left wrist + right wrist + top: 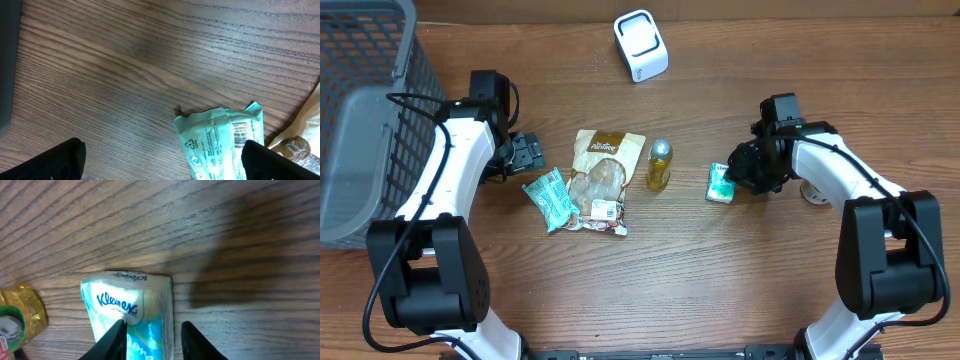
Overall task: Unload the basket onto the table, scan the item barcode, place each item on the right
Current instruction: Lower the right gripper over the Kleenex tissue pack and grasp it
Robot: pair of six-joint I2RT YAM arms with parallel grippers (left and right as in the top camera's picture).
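One wooden bench [720, 290] with a dark, streaky grain carries five loose goods, one scanner and one basket; two white-and-black arms reach in from 6 o'clock.

At 12 o'clock stands a white, rounded-cornered plastic barcode scanner [641, 45]. At 9 to 10 o'clock sits a grey mesh basket [370, 40], with grid walls and a smooth lighter floor.

Four of the goods lie in a row across the middle:
- A crinkled mint-green foil snack wrapper [550, 199] lies flat and slanted at the 9 o'clock end. The left wrist view shows printed text and a small barcode on it.
- A tan paper pouch with a clear window [601, 180] lies flat, touching the wrapper on its 3 o'clock side.
- A small bottle with gold foil and a green cap [660, 164] stands upright just beside the pouch at 3 o'clock.
- A soft pale-blue plastic Kleenex tissue pack [721, 183], rectangular and glossy, lies flat on the bench at 3 o'clock from the bottle and apart from it.

The left claw [527, 153] is spread to its widest, at 10 o'clock from the green wrapper. Its black fingers [55, 160] flank bare wood and the wrapper's upper corner, gripping nothing.

The right claw [152, 330] is at the tissue pack's 3 o'clock end. Its fingers stand partly apart: one tip overlaps the pack and the other is over wood with a sliver of grain between it and the pack's edge. The pack is not pinched.
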